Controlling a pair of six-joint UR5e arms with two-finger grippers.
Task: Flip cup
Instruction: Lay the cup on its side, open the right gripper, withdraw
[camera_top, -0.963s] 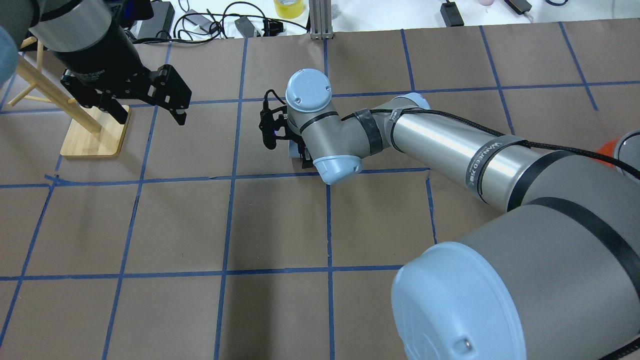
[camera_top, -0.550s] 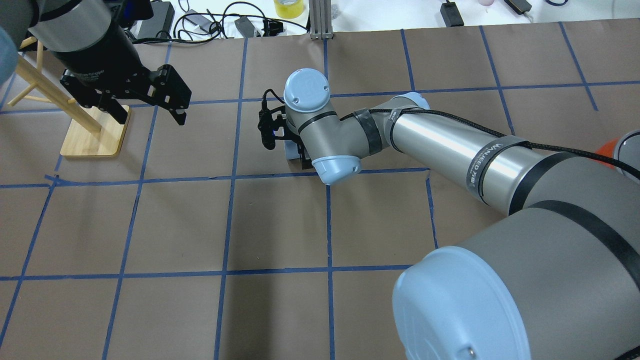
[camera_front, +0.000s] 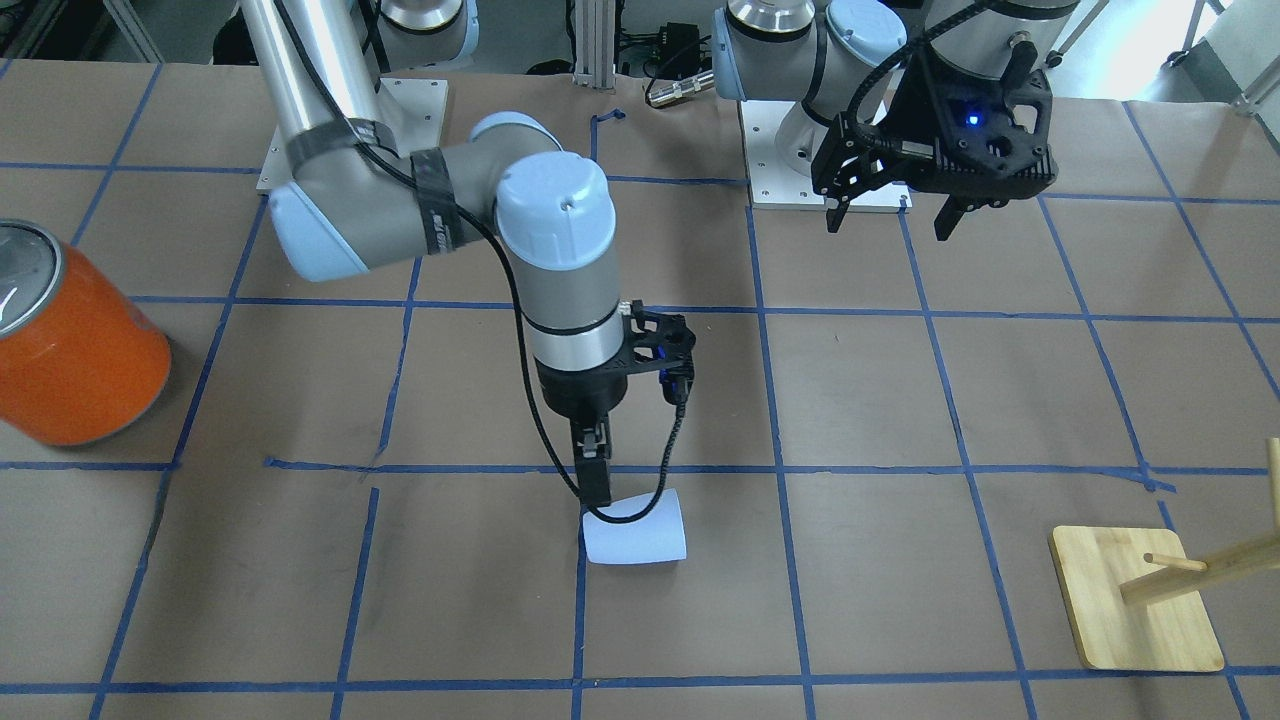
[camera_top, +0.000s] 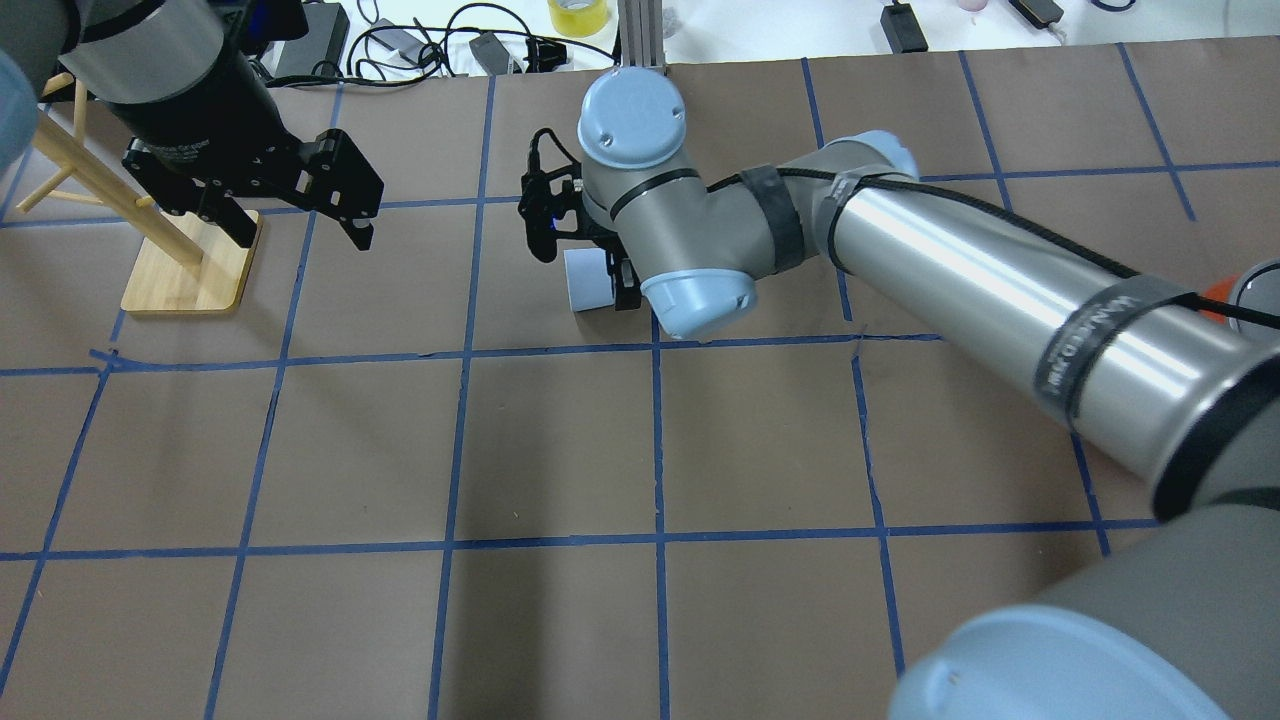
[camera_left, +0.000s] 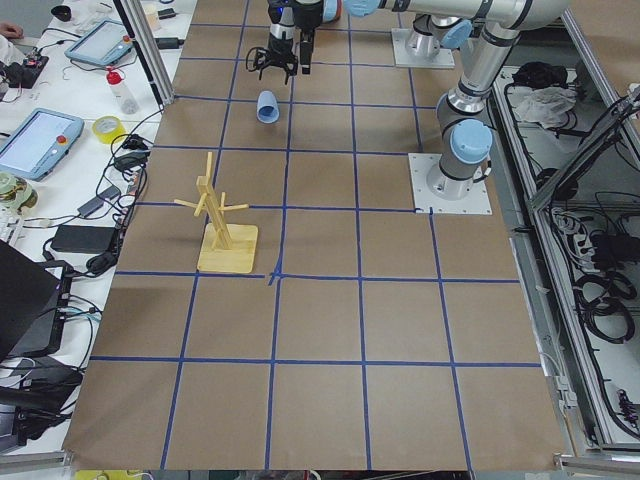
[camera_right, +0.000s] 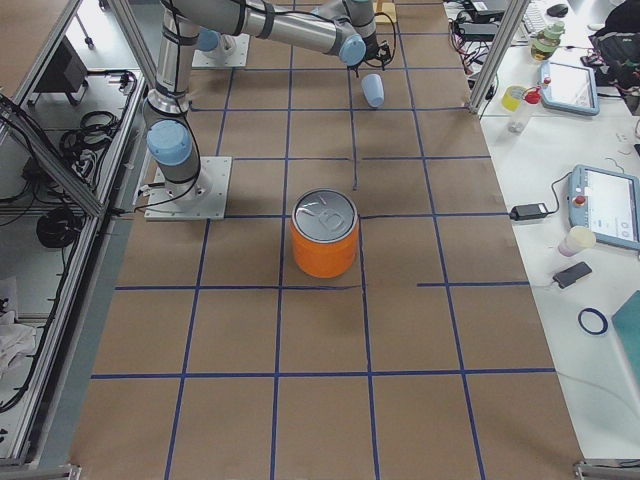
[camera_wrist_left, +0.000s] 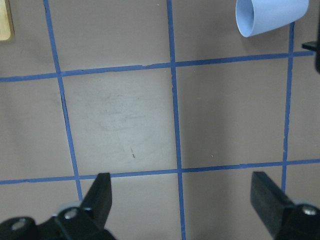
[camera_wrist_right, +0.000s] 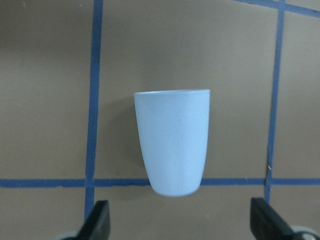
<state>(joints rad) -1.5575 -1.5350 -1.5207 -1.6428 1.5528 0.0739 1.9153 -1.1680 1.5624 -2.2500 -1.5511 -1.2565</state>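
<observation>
The cup (camera_front: 635, 532), pale blue and tapered, lies on its side on the brown paper, next to a blue tape line. It also shows in the overhead view (camera_top: 588, 280), the left wrist view (camera_wrist_left: 270, 16) and the right wrist view (camera_wrist_right: 172, 140). My right gripper (camera_front: 597, 482) hangs just above the cup, open and empty. In its wrist view the right gripper (camera_wrist_right: 182, 227) sits at the cup's narrow base, touching nothing. My left gripper (camera_top: 298, 228) is open and empty, held high, well to the cup's left.
A large orange can (camera_front: 75, 350) with a silver top stands on my right side. A wooden peg rack (camera_top: 185, 270) on a square base stands under my left arm. Cables and a tape roll (camera_top: 578, 15) lie beyond the far edge.
My right wrist has risen, so the cup shows more fully beneath it. The cup and my left arm have not moved.
</observation>
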